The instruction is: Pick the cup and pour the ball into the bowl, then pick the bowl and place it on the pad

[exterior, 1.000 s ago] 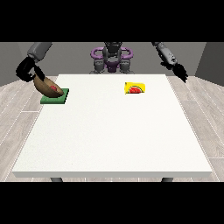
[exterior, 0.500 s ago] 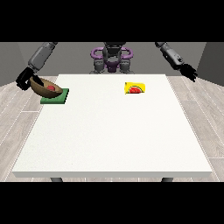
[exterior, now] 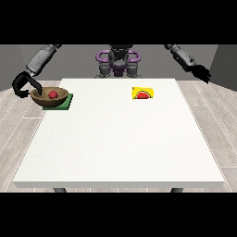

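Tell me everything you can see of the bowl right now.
The bowl is brown, round and shallow, wood-like, sitting upright over the green pad at the table's far left corner. A red ball lies inside it. The hand at the view's left is at its outer rim; whether it grips cannot be told.

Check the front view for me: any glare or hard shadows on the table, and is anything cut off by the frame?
Front view: the white table is evenly lit with no glare or hard shadows; the bowl sits on the green pad with only faint shading; nothing on the table is cropped, and both hands show whole.
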